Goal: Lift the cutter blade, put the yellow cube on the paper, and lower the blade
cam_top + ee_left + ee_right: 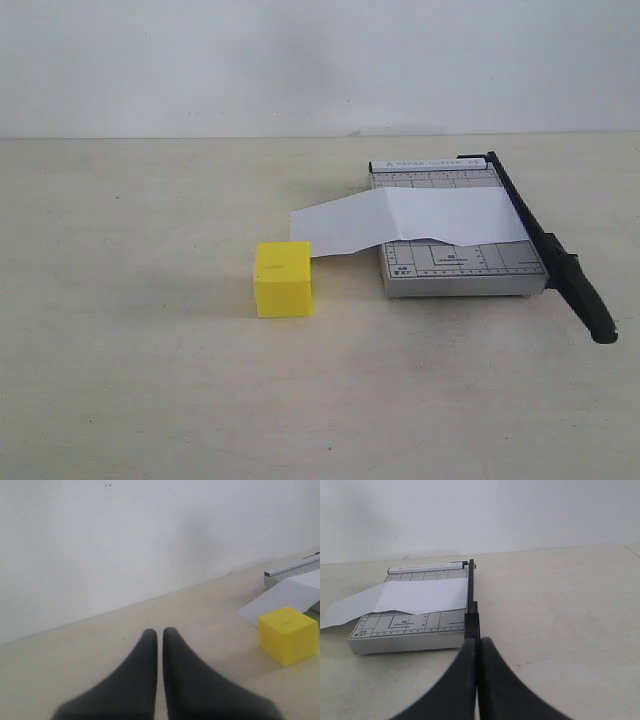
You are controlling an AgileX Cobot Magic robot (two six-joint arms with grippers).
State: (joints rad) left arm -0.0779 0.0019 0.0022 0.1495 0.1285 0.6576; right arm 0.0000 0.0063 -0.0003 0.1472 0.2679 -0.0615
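The left gripper [159,631] was fully closed. Its two dark, tapered fingers [142,675] lay side by side with only a thin slit between them, and the tips were level with each other. The right gripper [479,641] was likewise closed, its fingers [455,685] pressed together along their whole visible length. Neither pair clamped anything. Both grippers pointed forward, roughly level rather than downward.
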